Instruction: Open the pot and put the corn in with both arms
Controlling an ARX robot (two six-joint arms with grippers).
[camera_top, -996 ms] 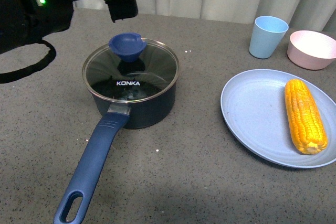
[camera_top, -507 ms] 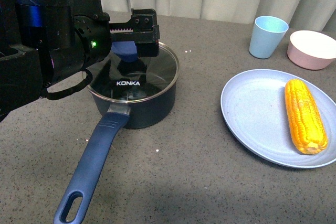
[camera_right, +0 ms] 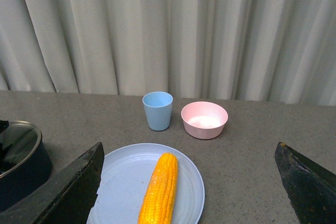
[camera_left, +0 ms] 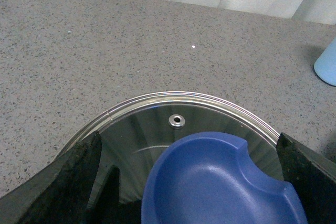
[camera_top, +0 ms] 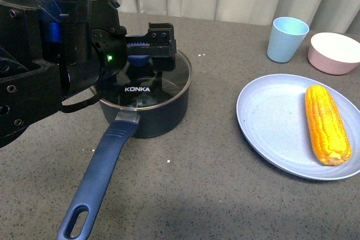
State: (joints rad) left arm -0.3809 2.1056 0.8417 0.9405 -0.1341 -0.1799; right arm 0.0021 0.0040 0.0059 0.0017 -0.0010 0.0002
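I count one pot, lid on, my left gripper spread either side of its knob. One corn lies on one plate, near one cup and one bowl. My right gripper gapes wide.

Prob. a lab rig staged as a kitchen: grey speckled surface, pale pleated curtain as backdrop, plus cookware & tableware set out: lidded pot, blue plate, blue cup, pink bowl.

Grey speckled table: pot; plate; cup; bowl
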